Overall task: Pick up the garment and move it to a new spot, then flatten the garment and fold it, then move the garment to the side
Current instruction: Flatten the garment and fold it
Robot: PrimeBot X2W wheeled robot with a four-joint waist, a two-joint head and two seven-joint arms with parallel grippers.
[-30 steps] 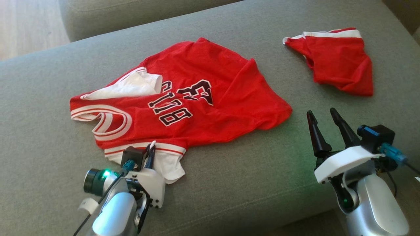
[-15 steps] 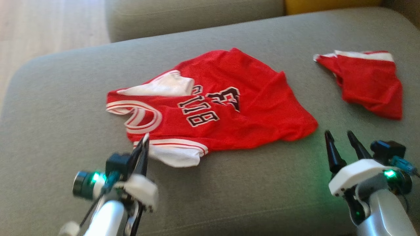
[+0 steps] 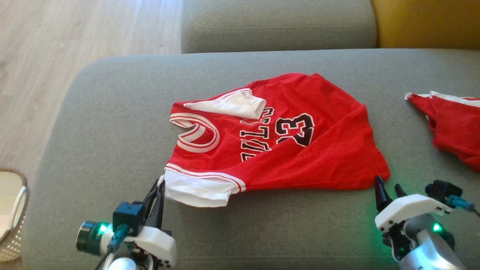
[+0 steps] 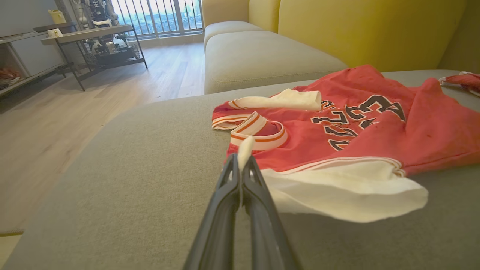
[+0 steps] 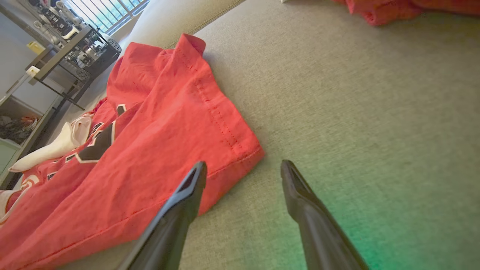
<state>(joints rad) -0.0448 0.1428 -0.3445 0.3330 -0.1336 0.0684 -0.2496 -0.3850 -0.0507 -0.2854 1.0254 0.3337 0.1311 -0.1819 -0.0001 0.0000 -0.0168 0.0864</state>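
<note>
- Soft daylight enters from the barred window (image 4: 157,15) (washed pale itself), brightening the wooden floor (image 4: 75,112).
- The garment (image 3: 292,157) throws only a thin, soft shadow on the sofa cushion (image 3: 112,131).
- A green light (image 3: 436,227) tints the cushion nearby.
- Head view is sharp; both wrist views bow straight lines toward their edges.

- Left gripper (image 3: 160,184) sat at the near-left corner of the red jersey (image 3: 311,157), fingers pressed flat together, with a white tip of the jersey's fabric pinched between them.
- Left wrist lay low, just short of that corner, fingers aimed toward the jersey's neckline.
- Right gripper (image 3: 388,185) sat at the jersey's near-right hem corner, fingers spread wide, holding nothing.
- One right finger (image 5: 180,210) overlapped the hem edge and the other sat just off the jersey. Contact could not be told.
</note>
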